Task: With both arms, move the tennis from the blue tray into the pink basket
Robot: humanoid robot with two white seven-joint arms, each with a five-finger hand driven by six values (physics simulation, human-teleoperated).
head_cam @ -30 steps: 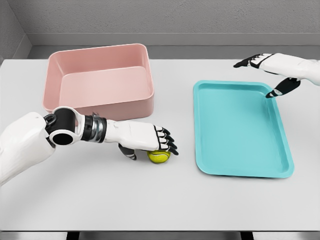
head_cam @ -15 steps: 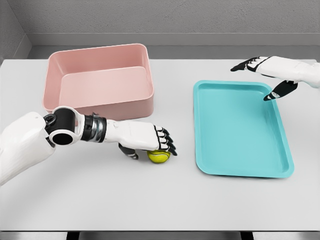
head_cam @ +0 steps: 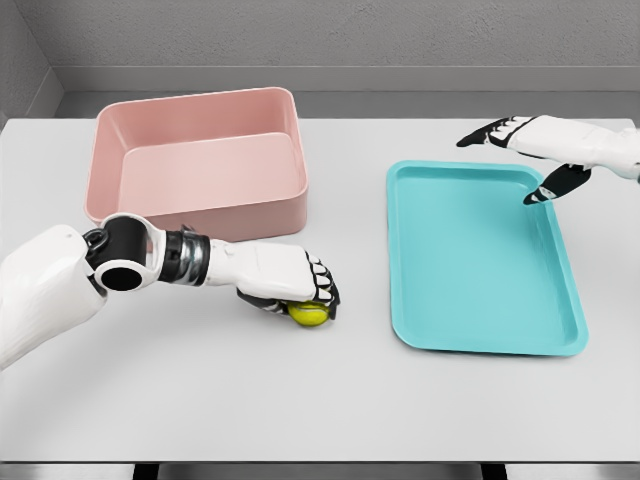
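Left hand (head_cam: 290, 290) fingers now curled round tennis ball (head_cam: 309, 314), half hidden; right hand (head_cam: 530, 140) fingers apart.

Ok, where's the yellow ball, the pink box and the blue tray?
tennis ball (head_cam: 309, 315), head view, its yellow front under the left robot hand.
pink basket (head_cam: 205, 210), head view, its near wall.
blue tray (head_cam: 480, 260), head view, its bare floor.

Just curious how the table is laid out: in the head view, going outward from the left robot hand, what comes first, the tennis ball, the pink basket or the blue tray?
From the left robot hand:
1. Tennis ball: under its curled fingers, on the table.
2. Pink basket: just behind the hand, far left.
3. Blue tray: off to the right, across bare table.
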